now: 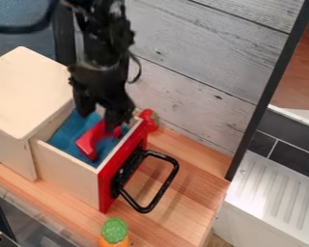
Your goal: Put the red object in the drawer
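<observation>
The gripper [100, 121] hangs down over the pulled-out drawer [68, 172], its two black fingers spread apart and reaching below the drawer's upper edge. The red object [89, 143] is inside the drawer, tilted on the blue lining [66, 132]. Its upper right end is beside and partly behind the right-hand finger; whether they touch I cannot tell. The drawer has a red front with a black loop handle [158, 194].
A wooden cabinet top [28, 91] adjoins the drawer on the left. Behind the drawer's red front stands a red and green item [149, 119]. An orange and green toy [115, 231] is at the counter's front edge. A grey plank wall [196, 72] rises behind.
</observation>
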`<state>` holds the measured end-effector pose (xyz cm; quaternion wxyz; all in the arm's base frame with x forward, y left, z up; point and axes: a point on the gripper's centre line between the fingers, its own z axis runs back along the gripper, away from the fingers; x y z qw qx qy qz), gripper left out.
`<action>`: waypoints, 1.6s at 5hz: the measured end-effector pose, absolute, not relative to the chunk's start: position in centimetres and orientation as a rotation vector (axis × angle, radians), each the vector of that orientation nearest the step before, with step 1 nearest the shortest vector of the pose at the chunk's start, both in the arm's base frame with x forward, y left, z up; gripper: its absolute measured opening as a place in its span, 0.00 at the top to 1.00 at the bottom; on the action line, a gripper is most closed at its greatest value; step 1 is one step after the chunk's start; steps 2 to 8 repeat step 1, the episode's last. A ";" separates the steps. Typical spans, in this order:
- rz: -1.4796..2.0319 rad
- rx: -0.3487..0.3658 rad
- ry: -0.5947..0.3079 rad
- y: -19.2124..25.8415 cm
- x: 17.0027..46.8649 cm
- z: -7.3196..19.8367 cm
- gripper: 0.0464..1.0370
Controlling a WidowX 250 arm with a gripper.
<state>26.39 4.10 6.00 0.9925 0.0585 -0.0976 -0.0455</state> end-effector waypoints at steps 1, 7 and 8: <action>-0.123 0.081 -0.228 2.7 26.6 8.2 0.03; -0.123 0.081 -0.228 2.7 26.6 8.2 0.03; -0.123 0.081 -0.228 2.7 26.6 8.2 0.03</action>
